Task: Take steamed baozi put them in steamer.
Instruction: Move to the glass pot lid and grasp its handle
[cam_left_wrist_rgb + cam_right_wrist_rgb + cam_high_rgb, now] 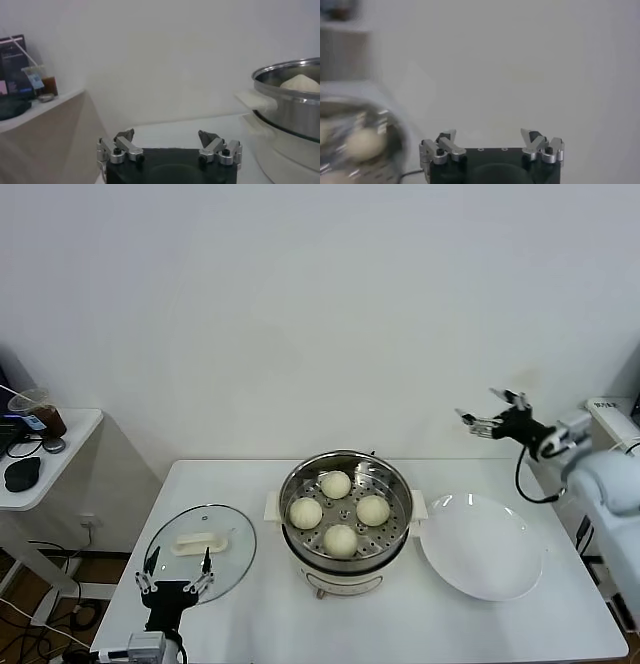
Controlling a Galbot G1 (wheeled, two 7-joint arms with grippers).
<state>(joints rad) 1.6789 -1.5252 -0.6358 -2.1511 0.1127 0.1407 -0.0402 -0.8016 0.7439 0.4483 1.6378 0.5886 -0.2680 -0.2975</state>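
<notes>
All four steamed baozi [338, 511] are seen resting on the perforated tray inside the steamer [346, 480], and the white plate [484, 546] beside it is bare. The left gripper [176, 582], fingers spread and empty, is held low over the glass lid [200, 550]; were it lowered, the lid could be struck. The right gripper [492, 413] is raised well off to the right, likewise splayed and empty. The steamer's base is partly cut off in the wrist views.

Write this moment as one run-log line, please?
baozi: all four in steamer | plate: bare | lid: on table | left gripper: open, by lid | right gripper: open, raised beyond plate
</notes>
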